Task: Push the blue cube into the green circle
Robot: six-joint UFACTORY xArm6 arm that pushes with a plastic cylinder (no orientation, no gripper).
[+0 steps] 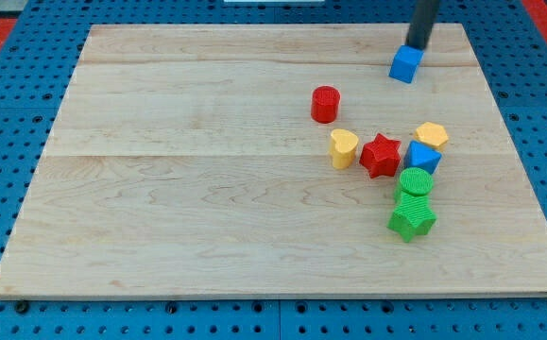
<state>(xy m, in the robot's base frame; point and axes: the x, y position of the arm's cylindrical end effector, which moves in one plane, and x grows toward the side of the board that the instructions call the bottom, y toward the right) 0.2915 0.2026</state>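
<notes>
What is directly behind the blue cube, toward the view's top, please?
My tip stands right behind the blue cube, apparently touching its top edge. Whatever board lies under the cube and behind the rod is covered.

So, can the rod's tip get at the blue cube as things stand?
Probably yes: my tip sits right at the blue cube's top edge, apparently touching, with nothing between. The green circle lies toward the view's bottom, beyond the yellow block and blue block.
</notes>
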